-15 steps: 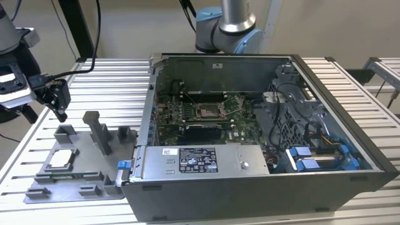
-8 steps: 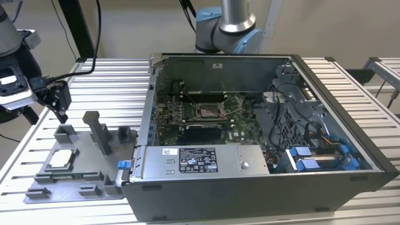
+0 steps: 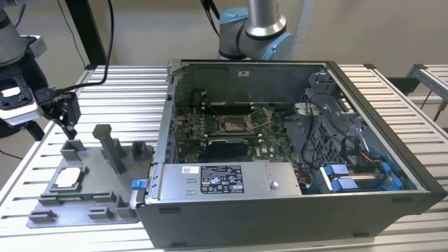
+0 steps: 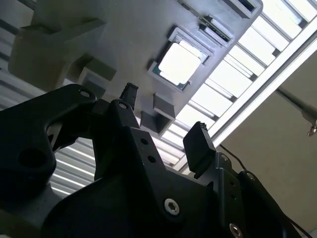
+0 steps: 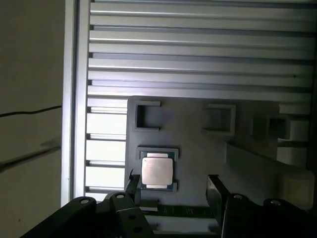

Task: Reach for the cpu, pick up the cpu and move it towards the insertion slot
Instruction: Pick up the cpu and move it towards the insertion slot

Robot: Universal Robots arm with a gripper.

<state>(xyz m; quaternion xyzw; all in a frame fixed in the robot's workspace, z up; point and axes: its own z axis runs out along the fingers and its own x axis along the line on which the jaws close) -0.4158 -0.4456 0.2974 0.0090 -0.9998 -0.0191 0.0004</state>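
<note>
Gripper (image 3: pixel 68 131) wide open, nothing between the fingers, hanging above the grey tray (image 3: pixel 94 185), not touching it. The cpu (image 3: pixel 68 178) is a thin flat square with a silvery-white metal top and a dark greenish rim showing in both wrist views (image 4: pixel 179 63) (image 5: pixel 157 171). It lies flat in the tray's shallow square recess. In the exterior view the cpu is at 6 o'clock of the gripper and 9 o'clock of the computer case (image 3: pixel 280 215). The insertion slot (image 3: pixel 231 125) is inside the case, well apart from the cpu.

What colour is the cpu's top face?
The cpu top is silvery-white, clearest in the first wrist view.
</note>
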